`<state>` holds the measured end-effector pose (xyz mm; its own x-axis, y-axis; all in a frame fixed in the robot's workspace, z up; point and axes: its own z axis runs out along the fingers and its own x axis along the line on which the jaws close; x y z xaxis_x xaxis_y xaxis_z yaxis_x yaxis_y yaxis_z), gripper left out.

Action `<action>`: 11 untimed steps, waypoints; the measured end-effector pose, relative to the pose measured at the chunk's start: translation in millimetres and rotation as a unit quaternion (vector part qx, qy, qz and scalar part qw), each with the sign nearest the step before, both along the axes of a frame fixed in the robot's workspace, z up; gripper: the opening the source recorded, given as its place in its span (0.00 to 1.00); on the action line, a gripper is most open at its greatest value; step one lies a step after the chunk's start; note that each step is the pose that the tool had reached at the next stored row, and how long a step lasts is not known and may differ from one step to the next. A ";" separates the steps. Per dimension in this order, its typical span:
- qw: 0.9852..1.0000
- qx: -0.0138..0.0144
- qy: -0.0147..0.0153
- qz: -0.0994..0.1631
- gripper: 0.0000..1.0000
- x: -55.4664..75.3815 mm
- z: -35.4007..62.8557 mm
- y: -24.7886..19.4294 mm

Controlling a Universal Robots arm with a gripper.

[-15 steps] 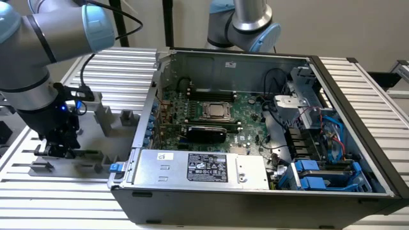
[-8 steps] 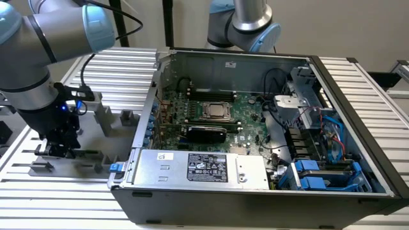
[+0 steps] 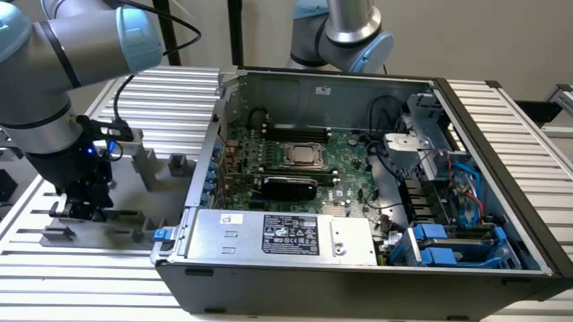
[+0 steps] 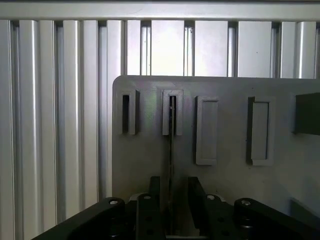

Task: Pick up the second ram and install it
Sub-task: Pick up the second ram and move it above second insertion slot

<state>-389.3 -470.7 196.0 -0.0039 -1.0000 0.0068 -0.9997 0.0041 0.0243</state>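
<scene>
Seeing gripper (image 4: 174, 184) low over grey fixture (image 4: 145, 165), bench (image 3: 90, 288) edge on exterior view's left; second ram (image 4: 171, 145) stands edge-on between my fingers, jaws apart, unclamped.

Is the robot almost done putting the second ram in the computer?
Not yet. Nothing of this step looks finished. The gripper is down at the grey fixture, open around the second ram, which stands in its slot. Lifting it out and seating it on the motherboard are not yet done.

Second ram (image 4: 171, 145): thin, edge-on, standing upright in slot of grey fixture (image 4: 225, 130).
</scene>
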 end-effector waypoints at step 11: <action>1.000 0.000 0.000 -0.004 0.00 0.1 -0.1 0.0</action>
<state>-389.2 -470.7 195.9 -0.0119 -0.9999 0.0069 -0.9996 0.0120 0.0244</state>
